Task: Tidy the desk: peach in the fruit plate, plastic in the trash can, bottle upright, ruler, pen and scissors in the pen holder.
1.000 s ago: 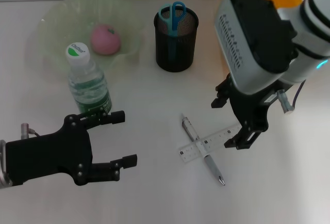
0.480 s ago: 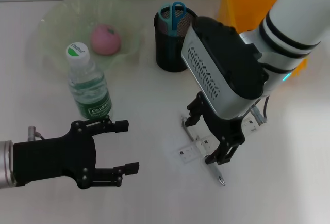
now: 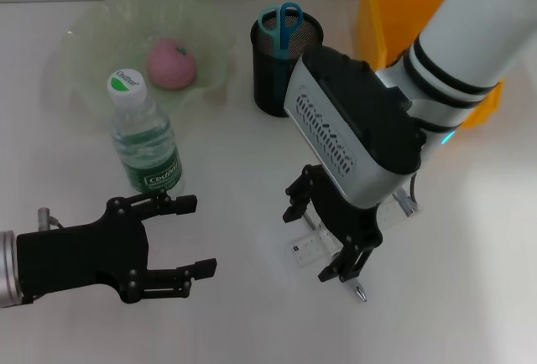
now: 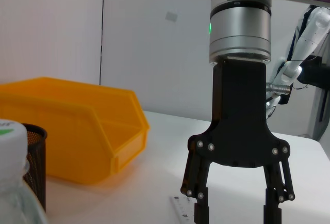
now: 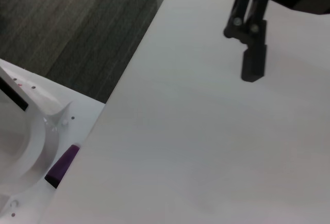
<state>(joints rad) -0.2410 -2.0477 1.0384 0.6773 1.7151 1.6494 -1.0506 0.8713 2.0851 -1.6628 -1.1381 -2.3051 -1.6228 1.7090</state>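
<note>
From the head view I have the right gripper (image 3: pixel 330 235) down over the crossed ruler (image 3: pixel 304 248) and pen (image 3: pixel 357 289) near the middle of the counter (image 3: pixel 235 213), its fingers spread and straddling them; I cannot tell whether they touch either one. The ruler's left end, a bit of its right end and the pen's near tip show past the gripper. My left gripper (image 3: pixel 186 236) hovers at the near left, fingers open and holding nothing, just this side of the upright bottle (image 3: pixel 144 143). Open counter lies between the two grippers. Farther left, the peach (image 3: pixel 171 64) sits in the fruit plate (image 3: pixel 92 28). The pen holder (image 3: pixel 282 75) stands at the far centre with the scissors (image 3: pixel 282 24) in it, close behind the right arm. The orange bin (image 3: pixel 394 3) is at the far right, partly behind the arm.

From the left wrist view I see the right gripper (image 4: pixel 235 211) head-on, fingers apart, with the ruler's (image 4: pixel 180 211) end on the counter just beside one finger. The bin (image 4: pixel 77 126) sits beyond with bare counter before it; the bottle (image 4: pixel 15 182) and pen holder (image 4: pixel 33 157) crowd the frame's edge.

From the right wrist view I see the counter's (image 5: pixel 206 131) edge running diagonally, with floor (image 5: pixel 77 33) beyond, and one dark gripper finger (image 5: pixel 252 59) over the bare surface.
</note>
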